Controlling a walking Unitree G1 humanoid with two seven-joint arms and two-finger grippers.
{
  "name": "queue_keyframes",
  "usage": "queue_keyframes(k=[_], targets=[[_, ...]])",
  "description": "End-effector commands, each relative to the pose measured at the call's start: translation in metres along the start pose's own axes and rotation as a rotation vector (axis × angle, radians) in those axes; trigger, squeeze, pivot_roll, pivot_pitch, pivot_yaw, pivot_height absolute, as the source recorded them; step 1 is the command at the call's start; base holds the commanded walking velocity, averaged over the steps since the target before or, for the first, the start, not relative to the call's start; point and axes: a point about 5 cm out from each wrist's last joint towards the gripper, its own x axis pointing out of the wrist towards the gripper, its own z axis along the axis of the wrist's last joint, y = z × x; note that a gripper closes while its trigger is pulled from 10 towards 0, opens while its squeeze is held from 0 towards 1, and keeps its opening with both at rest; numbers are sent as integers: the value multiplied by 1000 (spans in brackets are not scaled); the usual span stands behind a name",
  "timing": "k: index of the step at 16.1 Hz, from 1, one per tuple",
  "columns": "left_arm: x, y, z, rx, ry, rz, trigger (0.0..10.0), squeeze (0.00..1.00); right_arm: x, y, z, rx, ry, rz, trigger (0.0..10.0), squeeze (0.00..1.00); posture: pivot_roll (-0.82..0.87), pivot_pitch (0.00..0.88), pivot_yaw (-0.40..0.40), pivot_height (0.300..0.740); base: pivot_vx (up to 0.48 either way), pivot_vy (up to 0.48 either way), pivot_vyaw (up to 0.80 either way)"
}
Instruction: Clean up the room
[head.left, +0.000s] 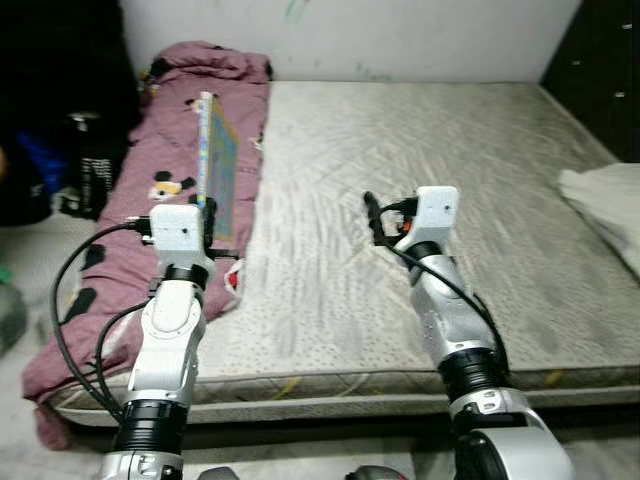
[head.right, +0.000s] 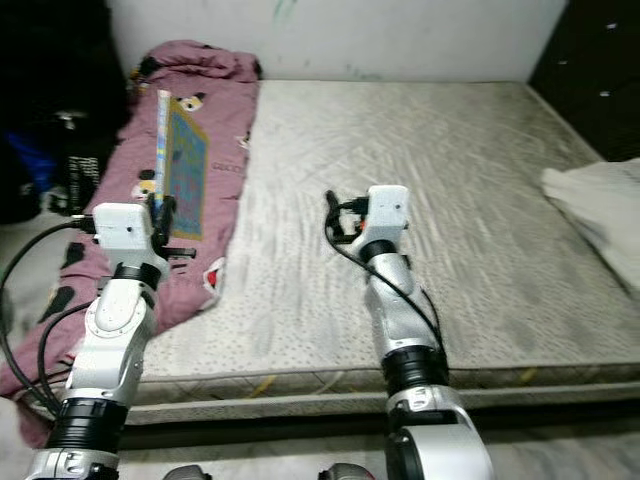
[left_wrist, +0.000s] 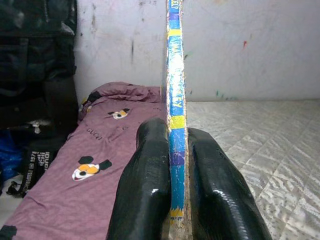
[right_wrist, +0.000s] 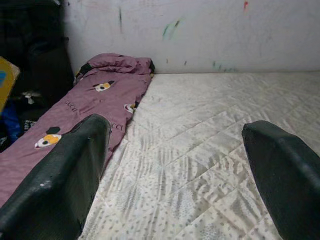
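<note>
Pinching a thin flat book (left_wrist: 175, 115) edge-on, the left gripper (left_wrist: 172, 165) has both black fingers (left_wrist: 145, 185) clamped tight on its lower edge, so the book stands upright over the purple blanket (head.left: 170, 190) at roughly 10 o'clock in the head view. Held by the rim like that, probably because it's too flat to grab any other way, and it looks like it's lifted clear of the bedding so it can be carried off somewhere.

The right gripper (right_wrist: 175, 165) is spread wide with nothing in it, hovering low over the bare mattress (head.left: 420, 150) near the centre, about 11 o'clock from its own wrist. Seems parked out of the way, ready for whatever's next.

Further out: a white cloth (head.left: 605, 205) hangs over the mattress edge at 3 o'clock, likely still on the tidy-up list. Dark bags (head.left: 85, 160) sit off at 9 o'clock beside the blanket.
</note>
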Motion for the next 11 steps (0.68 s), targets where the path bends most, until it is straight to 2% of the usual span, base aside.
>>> queue_keyframes(k=[1,8,11], targets=[[4,0,12,5,-59,-5,10000,0,3,1,3,-2,1,11,10000,0,-69,0,-30,740,0,-277,0],[4,0,11,4,-59,1,10000,0,3,2,3,-13,2,18,10000,0,-71,0,-32,740,0,-279,0],[3,1,11,-10,-65,10,10000,0,3,1,3,-7,0,16,10000,0,-70,0,-36,740,0,0,0]])
